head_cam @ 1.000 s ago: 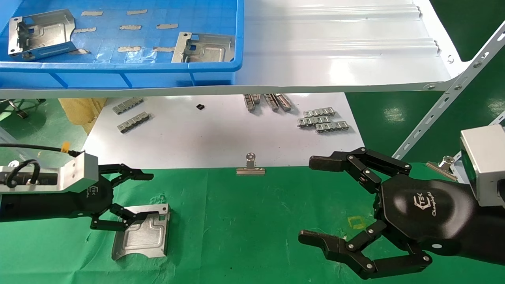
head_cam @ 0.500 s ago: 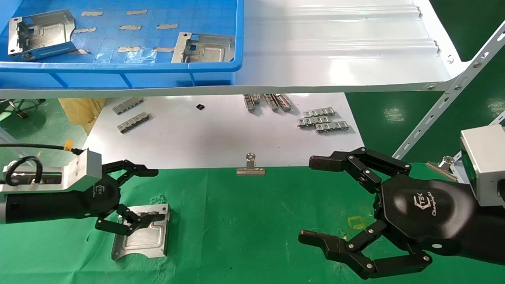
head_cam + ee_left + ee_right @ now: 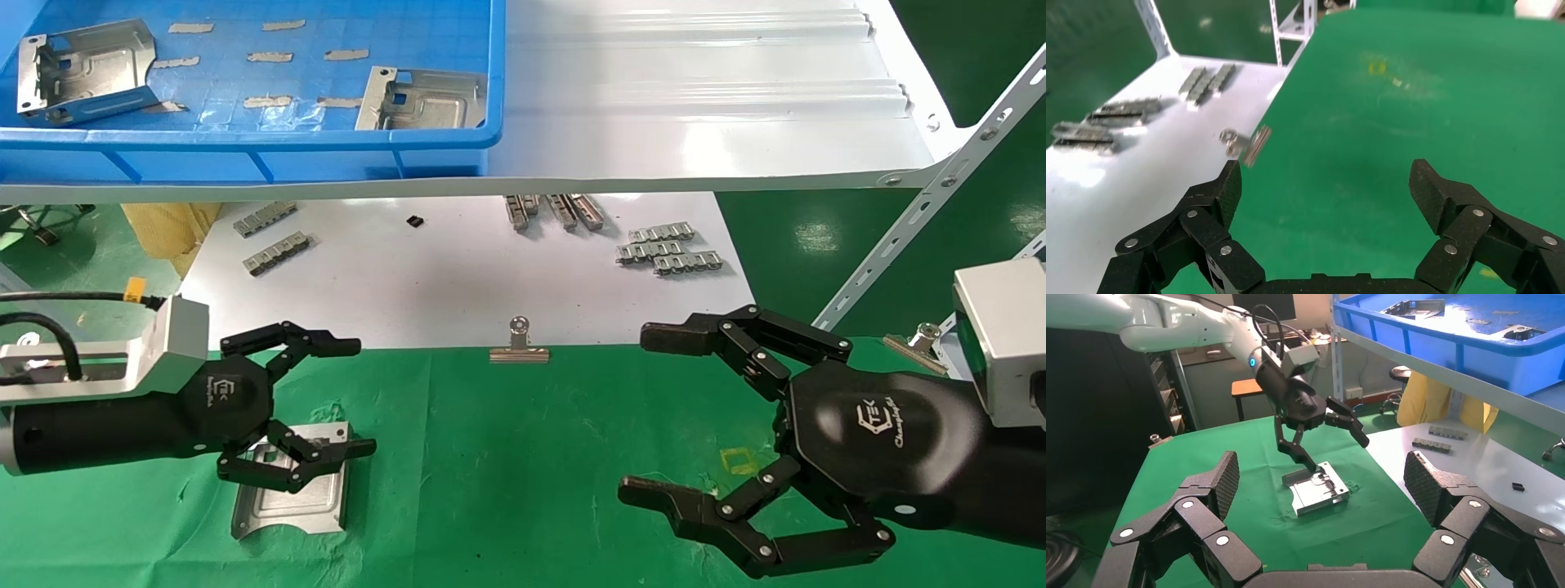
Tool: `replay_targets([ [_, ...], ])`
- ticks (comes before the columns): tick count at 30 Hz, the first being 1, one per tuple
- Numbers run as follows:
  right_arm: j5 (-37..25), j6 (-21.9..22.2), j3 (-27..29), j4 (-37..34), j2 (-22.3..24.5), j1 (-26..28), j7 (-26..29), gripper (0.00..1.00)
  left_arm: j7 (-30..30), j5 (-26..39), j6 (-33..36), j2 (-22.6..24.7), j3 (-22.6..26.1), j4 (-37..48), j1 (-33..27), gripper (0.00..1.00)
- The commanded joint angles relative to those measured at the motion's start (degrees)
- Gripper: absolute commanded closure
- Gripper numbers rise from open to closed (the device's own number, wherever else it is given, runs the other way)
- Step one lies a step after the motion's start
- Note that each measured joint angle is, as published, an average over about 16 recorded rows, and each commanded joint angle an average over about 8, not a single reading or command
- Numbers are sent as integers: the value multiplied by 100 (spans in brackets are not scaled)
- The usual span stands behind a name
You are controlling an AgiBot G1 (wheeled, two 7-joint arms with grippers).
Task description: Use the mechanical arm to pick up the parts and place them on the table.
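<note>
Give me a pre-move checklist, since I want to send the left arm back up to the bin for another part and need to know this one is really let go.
1. Left gripper open: ok, fingers spread wide.
2. Part released: ok; the right wrist view shows the fingers above it, not gripping.
3. Part flat on the green table: ok.
4. Parts left in the blue bin: ok, two brackets visible.
5. Right gripper out of the way: ok, open over the table's right side.
6. Full clearance from part: cannot tell.
</note>
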Motion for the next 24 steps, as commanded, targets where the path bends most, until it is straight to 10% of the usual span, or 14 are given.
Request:
replay_targets([
  [1, 0, 0, 0, 0, 0, 0, 0, 0, -143, -41, -19, -49, -143, -228, 118, 0],
  [24, 0, 0, 0, 0, 0, 0, 0, 0, -1785, -512, -241, -608, -1781, -2836, 1466, 0],
])
